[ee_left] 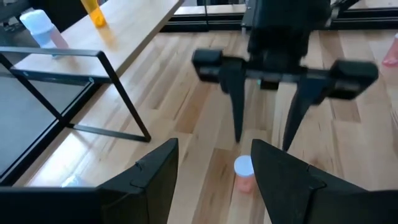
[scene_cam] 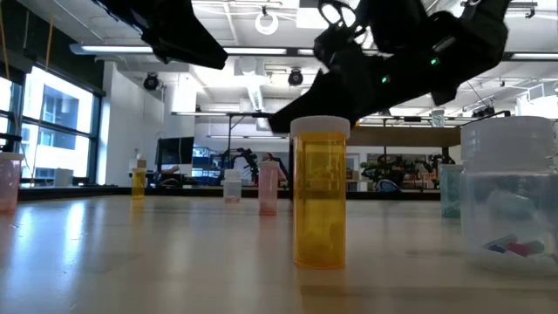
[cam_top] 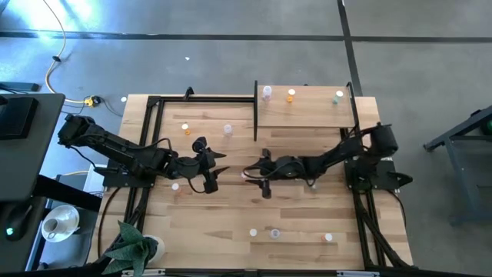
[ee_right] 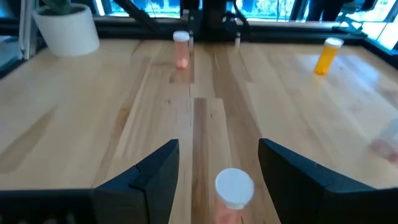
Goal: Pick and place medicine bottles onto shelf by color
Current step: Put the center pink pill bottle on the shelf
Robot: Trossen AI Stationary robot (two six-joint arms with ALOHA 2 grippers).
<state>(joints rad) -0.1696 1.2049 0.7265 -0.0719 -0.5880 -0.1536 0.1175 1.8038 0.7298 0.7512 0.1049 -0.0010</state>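
A small pink bottle with a white cap stands upright on its base on the tabletop at mid-table. My right gripper is open and low over it. In the right wrist view one finger shows on each side of the bottle, apart from it. My left gripper faces it from the table's left, open and with nothing between its fingers; the bottle stands just in front of it. The pale shelf at the far right carries a whitish bottle, an orange one and a green one.
Loose bottles stand on the table: an orange one and a clear one at the far left, one beneath the left arm, and three near the front edge. A black frame edges the left side. A potted plant stands at the near left corner.
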